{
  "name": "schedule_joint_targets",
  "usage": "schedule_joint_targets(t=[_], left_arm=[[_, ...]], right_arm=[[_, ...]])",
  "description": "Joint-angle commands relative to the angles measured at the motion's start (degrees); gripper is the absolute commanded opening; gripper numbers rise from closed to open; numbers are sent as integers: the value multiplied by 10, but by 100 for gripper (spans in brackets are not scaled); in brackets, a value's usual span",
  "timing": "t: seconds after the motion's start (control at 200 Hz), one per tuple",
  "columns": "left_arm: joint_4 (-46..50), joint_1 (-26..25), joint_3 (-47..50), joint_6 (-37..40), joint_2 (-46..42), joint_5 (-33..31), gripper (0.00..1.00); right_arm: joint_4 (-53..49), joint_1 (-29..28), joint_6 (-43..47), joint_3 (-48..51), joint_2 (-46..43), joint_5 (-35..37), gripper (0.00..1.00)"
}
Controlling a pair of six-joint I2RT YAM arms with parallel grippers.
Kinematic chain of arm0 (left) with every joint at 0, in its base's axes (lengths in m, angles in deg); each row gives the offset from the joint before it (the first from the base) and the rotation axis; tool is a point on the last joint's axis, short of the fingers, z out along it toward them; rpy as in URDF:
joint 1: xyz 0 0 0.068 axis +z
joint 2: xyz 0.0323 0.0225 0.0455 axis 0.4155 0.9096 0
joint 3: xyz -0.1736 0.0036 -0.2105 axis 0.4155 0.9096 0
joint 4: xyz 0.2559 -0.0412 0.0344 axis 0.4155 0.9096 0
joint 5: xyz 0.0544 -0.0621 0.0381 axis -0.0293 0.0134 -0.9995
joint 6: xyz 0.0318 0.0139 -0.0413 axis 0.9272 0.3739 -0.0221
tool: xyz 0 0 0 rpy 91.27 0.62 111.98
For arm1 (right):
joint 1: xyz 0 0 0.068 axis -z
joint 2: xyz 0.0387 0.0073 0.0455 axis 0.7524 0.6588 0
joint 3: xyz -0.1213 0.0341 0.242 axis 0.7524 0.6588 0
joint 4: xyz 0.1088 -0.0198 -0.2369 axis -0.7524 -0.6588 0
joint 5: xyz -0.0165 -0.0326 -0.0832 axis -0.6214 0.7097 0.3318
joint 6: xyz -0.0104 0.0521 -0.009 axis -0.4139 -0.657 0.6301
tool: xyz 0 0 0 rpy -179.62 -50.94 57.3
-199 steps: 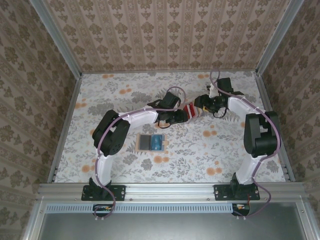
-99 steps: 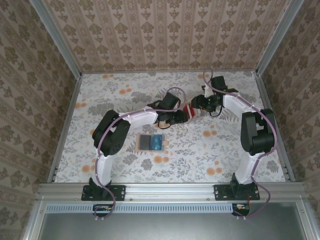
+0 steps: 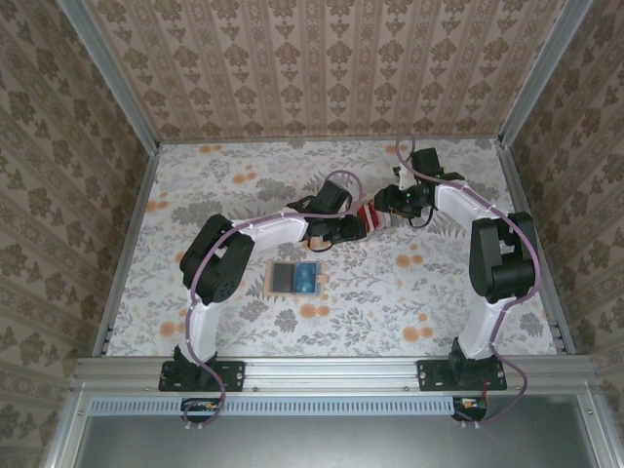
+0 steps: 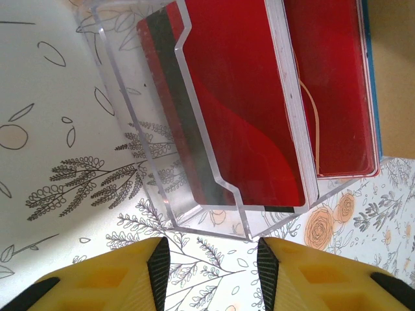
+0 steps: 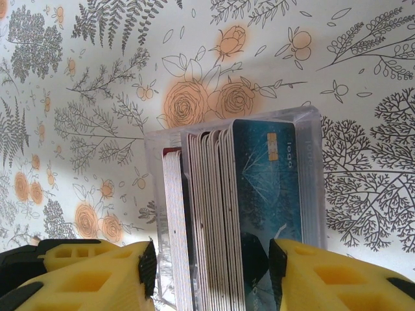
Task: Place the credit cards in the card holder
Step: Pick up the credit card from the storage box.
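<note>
Top external: the credit cards [image 3: 369, 216] stand on edge as a packed red stack in a clear box, toward the far middle of the counter [image 3: 439, 302], right between the two grippers.

Left wrist: red cards [image 4: 259, 97] with white edges. One shows a dark stripe through the wall of the clear box [image 4: 130, 129], which has a stepped cut-out. The box corner sits just ahead of the left gripper [image 4: 211, 265]. Its yellow fingers [image 4: 159, 262] stand apart with only flowered counter between them, so it is open and grips nothing.

Right wrist: the stack [image 5: 214, 214] is seen edge-on. The front card is dark teal with a gold chip, pale cards sit behind it, and there is a sliver of red at the far side. The box wall [image 5: 311, 162] is visible beyond the teal card. The right gripper [image 5: 211, 262] has one finger on either side of the stack, close to the outer cards. I cannot tell whether the pads press on them.

Top external again: the left gripper [image 3: 353, 226] comes at the box from the left and the right gripper [image 3: 387, 207] from the right. The card holder [image 3: 294, 278] lies open and flat nearer the arm bases, well apart from the cards. It has a tan rim, one dark grey panel and one light blue panel.

The counter has a floral cover, and patterned walls stand on three sides.
</note>
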Motion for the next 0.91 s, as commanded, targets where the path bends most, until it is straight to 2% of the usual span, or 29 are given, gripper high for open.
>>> schedule_joint_targets(t=[0.0,0.545,0.9], left_arm=[[-11,3,8,-8,-11,5,44],[-10,2,8,-8,-10,6,44],[-8,1,5,-9,-10,7,44]], right_arm=[[-16,-4,0,-2,-26,-9,51],[-20,0,2,-2,-32,-5,43],[-33,6,13,-4,-32,20,21]])
